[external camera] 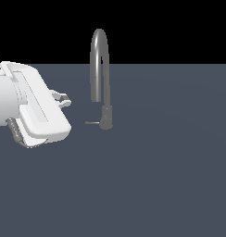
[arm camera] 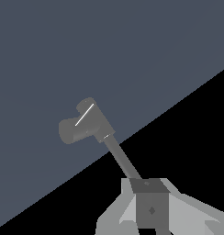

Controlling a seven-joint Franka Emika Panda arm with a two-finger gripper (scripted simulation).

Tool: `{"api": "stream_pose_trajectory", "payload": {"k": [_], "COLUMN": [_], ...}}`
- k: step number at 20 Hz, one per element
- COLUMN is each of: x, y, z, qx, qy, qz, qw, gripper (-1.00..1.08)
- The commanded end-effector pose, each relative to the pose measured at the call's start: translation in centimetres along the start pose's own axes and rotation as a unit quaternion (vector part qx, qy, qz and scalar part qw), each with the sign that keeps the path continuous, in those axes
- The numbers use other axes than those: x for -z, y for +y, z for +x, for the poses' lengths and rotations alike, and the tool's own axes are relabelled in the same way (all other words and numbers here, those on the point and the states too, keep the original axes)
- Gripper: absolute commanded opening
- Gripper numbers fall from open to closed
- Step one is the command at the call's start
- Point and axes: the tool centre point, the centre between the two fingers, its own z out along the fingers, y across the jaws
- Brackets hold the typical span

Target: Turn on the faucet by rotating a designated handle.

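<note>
Faucet (external camera: 100, 69) stands mid-floor, handle (external camera: 92, 122) sticking out from its base toward the exterior view's left. Gripper (external camera: 64, 100) sits left of the handle, apart from it. Can't tell how wide the jaws are.

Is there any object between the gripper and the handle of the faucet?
No. In the exterior view, only bare dark floor separates the gripper from the handle on the faucet. Nothing blocks that stretch.

Bulky white arm (external camera: 27, 104), rounded casing, seemingly ribbed grey edge.
</note>
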Motion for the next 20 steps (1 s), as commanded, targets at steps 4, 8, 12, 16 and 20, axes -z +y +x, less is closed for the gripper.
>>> {"api": "stream_pose_trajectory", "payload": {"k": [4, 8, 12, 16, 20], "x": [-0.9, -1.7, -2.4, -3.3, -4.2], "y": [-1.0, -1.8, -2.6, -3.4, -4.2], "z": [1.6, 2.6, 3.6, 4.5, 5.3], "qx": [0.043, 0.075, 0.106, 0.136, 0.166], "qy": [-0.001, -0.003, -0.004, -0.006, -0.008], "qz": [-0.044, -0.075, -0.105, -0.135, -0.163], "qw": [0.9981, 0.9944, 0.9888, 0.9815, 0.9725], "gripper": [-1.0, -1.0, -1.0, -1.0, -1.0]}}
